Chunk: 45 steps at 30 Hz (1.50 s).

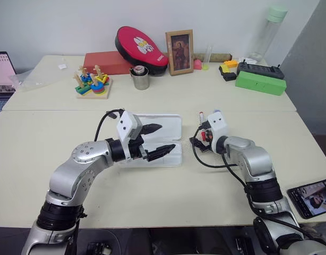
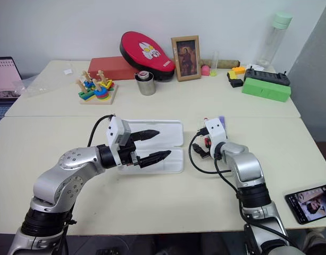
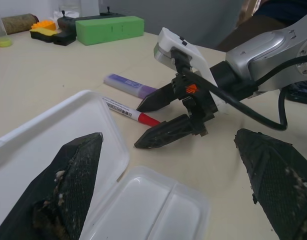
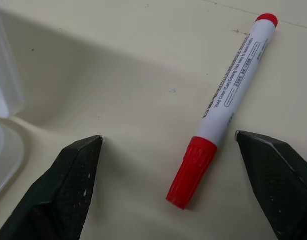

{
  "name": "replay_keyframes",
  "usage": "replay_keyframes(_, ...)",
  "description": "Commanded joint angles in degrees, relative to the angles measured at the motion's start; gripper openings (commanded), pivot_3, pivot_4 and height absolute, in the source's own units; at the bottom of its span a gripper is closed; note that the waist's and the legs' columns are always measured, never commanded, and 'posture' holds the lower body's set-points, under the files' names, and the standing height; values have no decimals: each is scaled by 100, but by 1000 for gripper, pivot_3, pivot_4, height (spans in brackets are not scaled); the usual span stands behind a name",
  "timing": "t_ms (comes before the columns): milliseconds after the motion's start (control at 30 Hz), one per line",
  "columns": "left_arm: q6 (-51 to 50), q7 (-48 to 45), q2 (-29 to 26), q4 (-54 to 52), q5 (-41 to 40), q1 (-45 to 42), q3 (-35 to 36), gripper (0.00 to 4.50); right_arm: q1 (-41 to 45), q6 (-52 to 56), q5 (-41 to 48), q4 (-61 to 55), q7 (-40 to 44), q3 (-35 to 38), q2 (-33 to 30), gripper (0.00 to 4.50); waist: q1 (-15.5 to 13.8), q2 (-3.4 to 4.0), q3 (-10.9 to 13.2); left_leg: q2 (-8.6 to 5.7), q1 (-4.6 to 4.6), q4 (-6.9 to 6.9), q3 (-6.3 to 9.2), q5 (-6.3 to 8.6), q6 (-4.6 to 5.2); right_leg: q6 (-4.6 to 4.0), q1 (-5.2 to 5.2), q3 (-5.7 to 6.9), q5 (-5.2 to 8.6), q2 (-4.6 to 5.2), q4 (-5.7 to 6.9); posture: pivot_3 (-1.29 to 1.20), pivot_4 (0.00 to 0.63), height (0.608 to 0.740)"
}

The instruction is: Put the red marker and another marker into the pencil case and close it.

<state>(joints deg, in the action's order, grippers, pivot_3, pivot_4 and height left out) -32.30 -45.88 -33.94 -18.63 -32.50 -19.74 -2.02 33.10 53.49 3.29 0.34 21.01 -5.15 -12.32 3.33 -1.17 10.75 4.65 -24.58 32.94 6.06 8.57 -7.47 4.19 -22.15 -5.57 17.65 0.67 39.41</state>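
1. The pencil case (image 1: 171, 123) lies open on the surface (image 1: 152, 186); the tray parts in view hold nothing.
2. The red marker (image 4: 221, 112) lies on the surface between the released right claw's (image 3: 153, 122) fingers, untouched.
3. The purple marker (image 3: 128, 84) lies just beyond it.
4. The left claw (image 1: 163, 139), released, hovers over the case.

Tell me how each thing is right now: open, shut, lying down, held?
pencil case: open, empty, flat on the table.
red marker: capped, lying on the table, not held.
purple marker: lying beside the red one.
left gripper: open, over the case.
right gripper: open, at the red marker.
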Motion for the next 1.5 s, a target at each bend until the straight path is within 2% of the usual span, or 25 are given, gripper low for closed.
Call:
replay_keyframes(33, 124, -42, 57, -79, 58, -74, 7, 4500, -20, -56, -115, 198, -208, -40, -12, 3455, 0, 0, 0, 0, 0, 1, 0, 0, 0, 2, 0, 0, 0, 0, 0, 0, 150, 740)
replay_keyframes(533, 291, 82, 352, 22, 271, -59, 48, 4500, 89, -82, -42, 217, -569, 98, 19, 270, -14, 0, -1, -1, 0, 2, 1, 0, 0, 2, 2, 0, -1, 0, -2, 0, 150, 740)
replay_keyframes(633, 271, 83, 272, -41, 262, 59, 154, 4500, 232, -268, -95, 70, -532, 90, -136, 275, -15, 0, -1, -1, 0, 2, 1, 0, 0, 3, 2, 0, -1, 0, -2, 0, 150, 740)
replay_keyframes(733, 113, 46, 47, -336, 33, 369, 515, 4500, 669, -1043, -195, -119, -83, -76, -651, 275, -4, 7, 4, -2, -4, 1, -1, 0, 0, 2, -2, -2, -1, 1, -5, 0, 150, 740)
replay_keyframes(833, -72, 44, -261, -854, -270, 999, 1115, 4500, 1167, -1961, 359, -290, 785, 129, -889, 275, 104, 11, 7, 2, -15, -6, -3, 0, 1, 2, -19, -3, -1, 0, -4, 0, 150, 740)
replay_keyframes(967, -101, 71, -496, -1102, -368, 1737, 1712, 4500, 1448, -2414, 989, -433, 1799, 148, -954, 275, 156, 10, 6, 5, -9, -15, 3, 1, 2, -11, -13, 6, 10, -1, -3, 0, 150, 740)
replay_keyframes(1067, -20, 25, -635, -1219, -338, 2557, 2343, 4500, 1396, -2466, 1162, -806, 2860, -670, -1080, 275, 150, 10, 6, 4, -9, -15, 2, 1, 2, -12, -11, 5, 12, 0, -8, 0, 150, 740)
replay_keyframes(1133, 31, -15, -591, -1307, -460, 3074, 2781, 4500, 1387, -2566, 869, -749, 3335, -1506, -1074, 275, 161, 10, 6, 4, -9, -15, 1, 1, 2, -14, -13, 5, 13, 2, -10, 0, 150, 740)
replay_keyframes(1267, 87, -13, -545, -1541, -582, 3564, 3095, 4500, 1603, -3200, 56, 287, 3325, -2386, -736, 275, 123, 10, 8, 6, -3, -13, -1, 1, 2, -15, -14, 4, 21, 1, -3, 0, 150, 740)
replay_keyframes(1500, 40, 126, -532, -1861, -749, 3877, 3294, 4500, 1923, -4238, -656, 1998, 3278, -2731, -280, 275, 44, -6, -1, 1, -6, -4, -5, -1, -2, 3, -7, 1, 25, 6, -23, 0, 150, 740)
